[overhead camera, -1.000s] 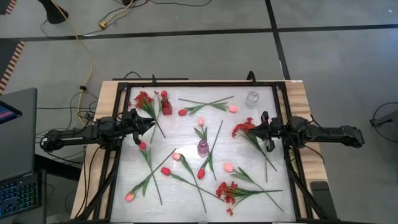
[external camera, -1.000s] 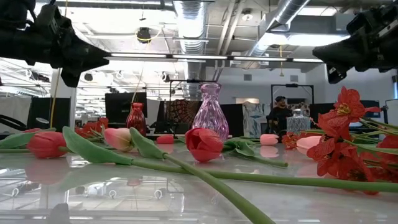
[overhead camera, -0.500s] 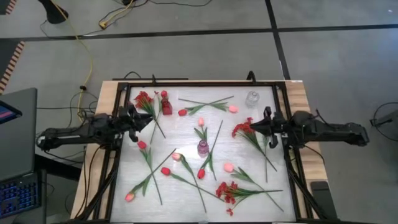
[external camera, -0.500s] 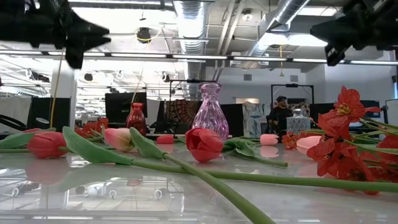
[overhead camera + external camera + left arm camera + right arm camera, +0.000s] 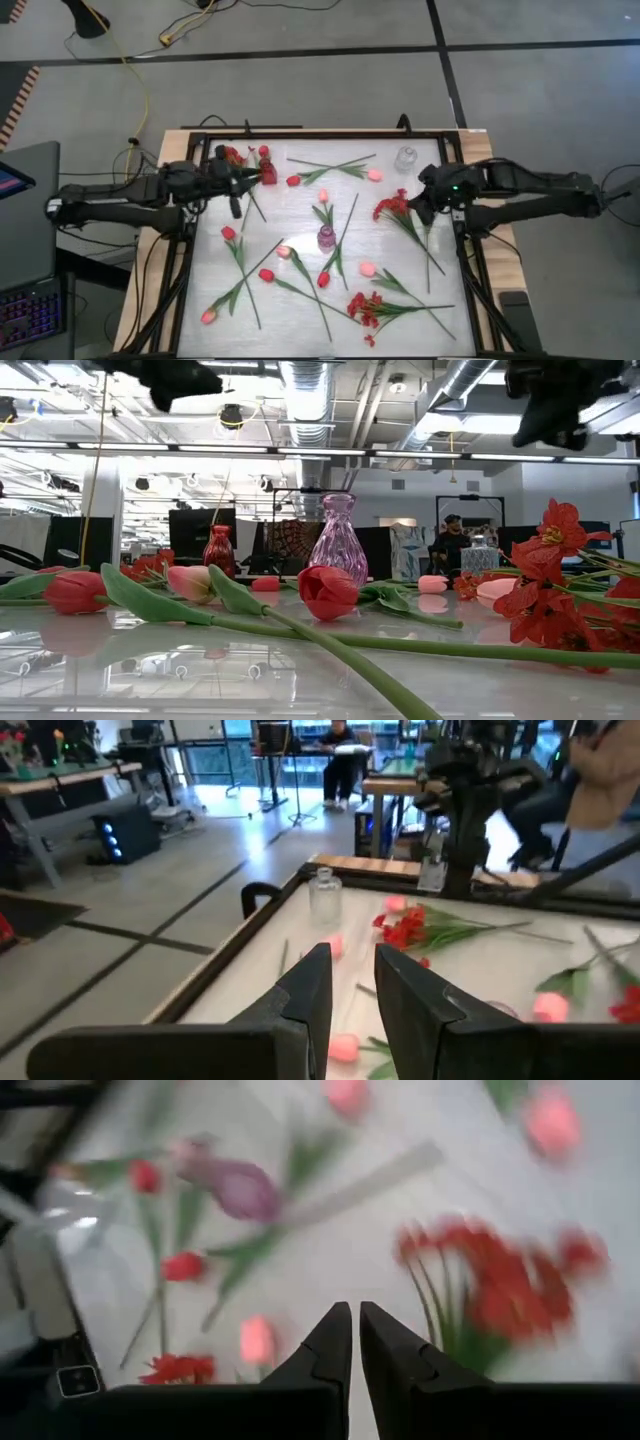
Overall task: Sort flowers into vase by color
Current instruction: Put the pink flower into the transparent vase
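Pink tulips, red tulips and red bunches lie flat, scattered over the white table (image 5: 300, 215). A red vase (image 5: 268, 172), a pink vase (image 5: 326, 238) and a clear vase (image 5: 406, 158) stand upright. My left gripper (image 5: 237, 193) hangs high over the far left by a red bunch (image 5: 232, 158). Its fingers stand a little apart, open (image 5: 352, 988), with nothing between them. My right gripper (image 5: 416, 207) hangs above the right side, just beside another red bunch (image 5: 392, 206). It is shut (image 5: 355, 1342), empty, and points down at the table.
A black rail frame (image 5: 190, 230) runs round the table. A third red bunch (image 5: 368, 308) lies near the front. A laptop (image 5: 25, 240) sits off the left edge. In the low view, tulips (image 5: 328, 590) lie close by, and a person (image 5: 450, 540) is in the room behind.
My left gripper has risen well above the table, and in the low view it now sits at the top edge. My left gripper has drifted a little toward the far edge and the red vase. My right gripper has tipped downward and rolled. No flower has moved.
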